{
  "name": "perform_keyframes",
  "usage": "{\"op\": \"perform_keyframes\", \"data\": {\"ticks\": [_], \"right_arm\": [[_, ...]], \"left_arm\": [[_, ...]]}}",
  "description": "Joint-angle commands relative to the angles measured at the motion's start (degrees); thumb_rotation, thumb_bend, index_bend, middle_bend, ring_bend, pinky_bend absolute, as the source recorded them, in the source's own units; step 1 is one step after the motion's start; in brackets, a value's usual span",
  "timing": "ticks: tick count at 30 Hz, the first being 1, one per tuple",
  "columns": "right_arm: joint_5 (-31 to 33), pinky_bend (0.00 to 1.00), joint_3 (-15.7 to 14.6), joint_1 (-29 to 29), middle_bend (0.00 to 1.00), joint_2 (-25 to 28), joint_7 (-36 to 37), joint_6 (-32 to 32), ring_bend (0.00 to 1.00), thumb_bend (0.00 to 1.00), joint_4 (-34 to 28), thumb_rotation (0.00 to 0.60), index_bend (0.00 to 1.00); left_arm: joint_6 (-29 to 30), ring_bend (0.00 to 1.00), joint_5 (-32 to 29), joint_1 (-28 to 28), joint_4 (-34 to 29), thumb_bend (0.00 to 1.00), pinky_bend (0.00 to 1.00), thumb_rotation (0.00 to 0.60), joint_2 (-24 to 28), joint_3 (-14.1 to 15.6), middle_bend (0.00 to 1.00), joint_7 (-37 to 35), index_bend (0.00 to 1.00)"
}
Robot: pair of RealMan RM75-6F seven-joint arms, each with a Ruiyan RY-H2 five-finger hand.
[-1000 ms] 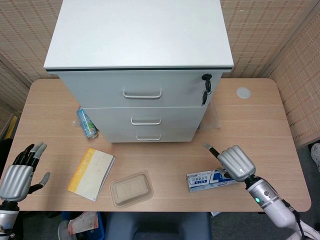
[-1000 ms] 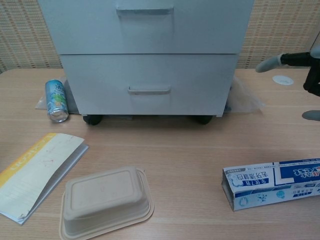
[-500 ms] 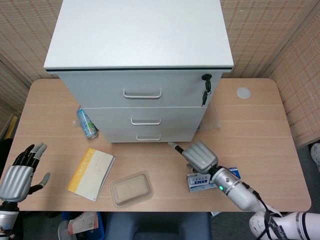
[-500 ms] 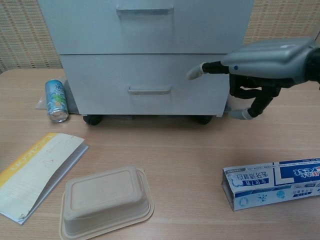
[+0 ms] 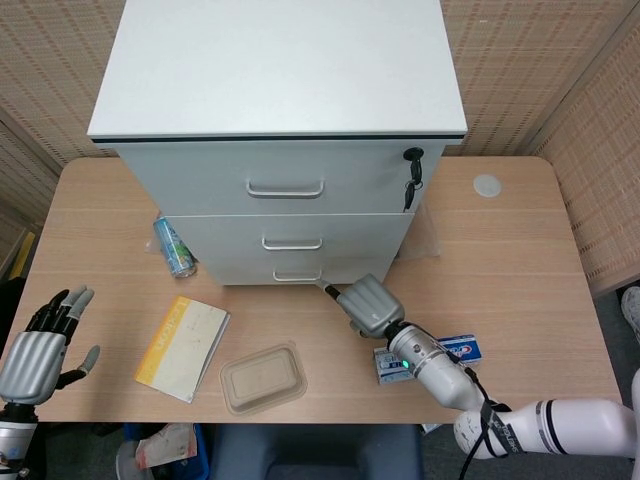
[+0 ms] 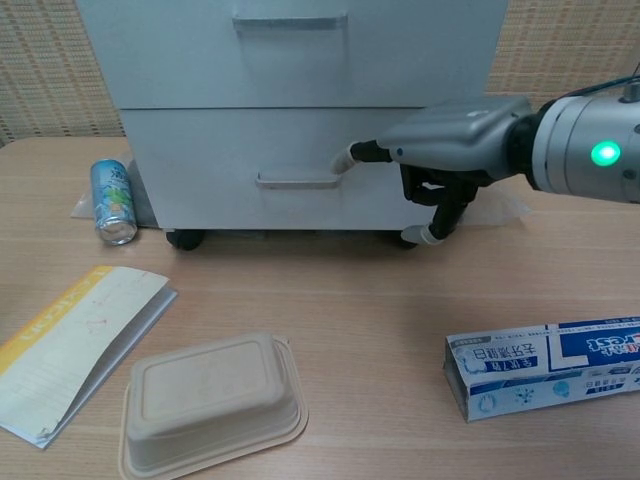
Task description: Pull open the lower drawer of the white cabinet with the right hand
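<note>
The white cabinet (image 5: 280,70) stands at the back of the table with three drawers. The lower drawer's handle (image 5: 297,275) (image 6: 298,181) sits near the table top, and the drawer is closed. My right hand (image 5: 368,305) (image 6: 455,140) hovers just right of that handle, back upward. One finger stretches out, its tip (image 6: 345,158) close above the handle's right end; I cannot tell if it touches. The other fingers curl under the palm and hold nothing. My left hand (image 5: 35,350) hovers open above the table's left front corner.
A drink can (image 5: 172,247) (image 6: 112,200) lies left of the cabinet. A yellow booklet (image 5: 183,345), a beige lidded tray (image 6: 212,400) and a blue toothpaste box (image 6: 545,365) lie in front. Keys (image 5: 412,165) hang from the top drawer's lock.
My right hand has swung left and toward the cabinet, from above the toothpaste box to the lower drawer's front. The left hand has stayed put.
</note>
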Motion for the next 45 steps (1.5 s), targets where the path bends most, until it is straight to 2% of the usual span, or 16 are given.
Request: {"op": "perform_keyframes", "data": {"ticks": [1,16,32,45], "right_arm": [[1.93,0.76,-0.41,1.55,0.91,-1.12,-0.64,0.74,0.94,0.31,0.94,0.600,0.09],[7.59,0.76,-1.77,6.87,0.91,-4.56,-1.07,2.58,0.94,0.31,4.21,0.600,0.10],[10.87,0.76,-3.24,10.37,0.91,-6.63,-1.17,3.62,0.95,0.31,7.01,0.600,0.10],[6.95,0.76,-7.36,9.50,0.91,-5.12,-1.13,6.30,0.95,0.31,3.17,0.600,0.10]], "left_arm": [[-0.05,0.06,0.00,-0.04,0.09,0.35,0.16,0.600,-0.03,-0.03,0.08,-0.09,0.05],[-0.26,0.06,0.06,-0.19,0.71,0.35,0.16,0.600,-0.32,-0.03,0.08,-0.69,0.05],[-0.49,0.06,-0.11,-0.26,1.28,0.35,0.16,0.600,-0.60,0.00,0.08,-1.09,0.05],[-0.47,0.06,-0.01,-0.22,1.21,0.35,0.16,0.600,-0.65,0.10,0.08,-0.85,0.05]]}}
